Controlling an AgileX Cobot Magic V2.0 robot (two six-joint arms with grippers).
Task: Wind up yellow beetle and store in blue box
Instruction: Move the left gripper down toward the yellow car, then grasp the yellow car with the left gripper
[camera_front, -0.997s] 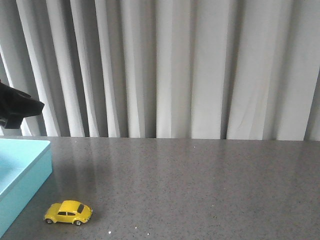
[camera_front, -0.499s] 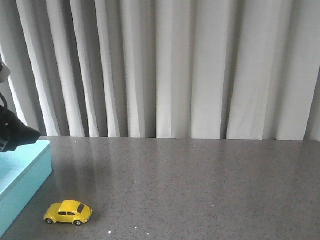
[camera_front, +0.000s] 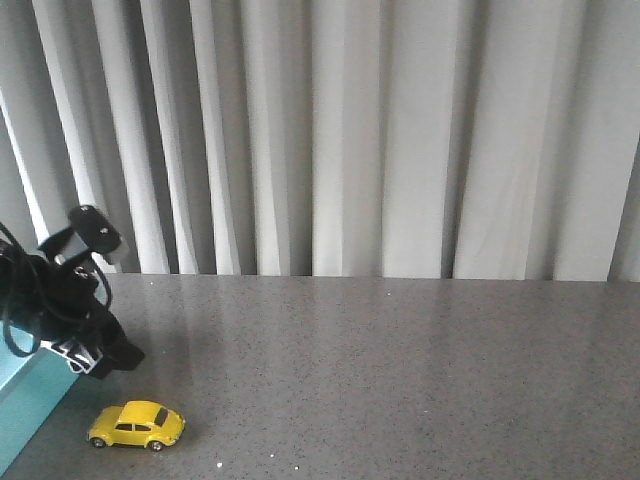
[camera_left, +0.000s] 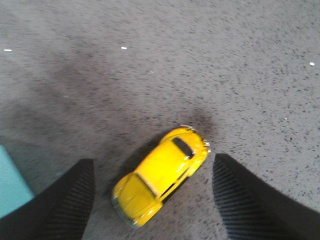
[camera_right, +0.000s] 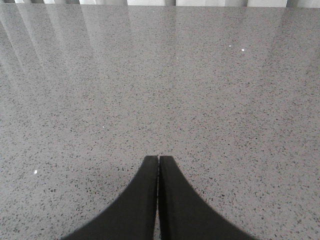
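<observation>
Jaws spread above yellow beetle, lengthwise left-right.

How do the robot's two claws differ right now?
The left gripper is spread wide open, while the right gripper has its fingers pressed shut. The left one hangs over the yellow beetle, which sits below its fingers untouched; the right faces only bare table. Both have black fingers.

Right gripper jaws together (tips touching); speckled grey table beneath

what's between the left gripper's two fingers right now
Nothing; the yellow beetle sits on the grey table below the open left gripper fingers, touching neither; the left wrist view shows it.
</observation>
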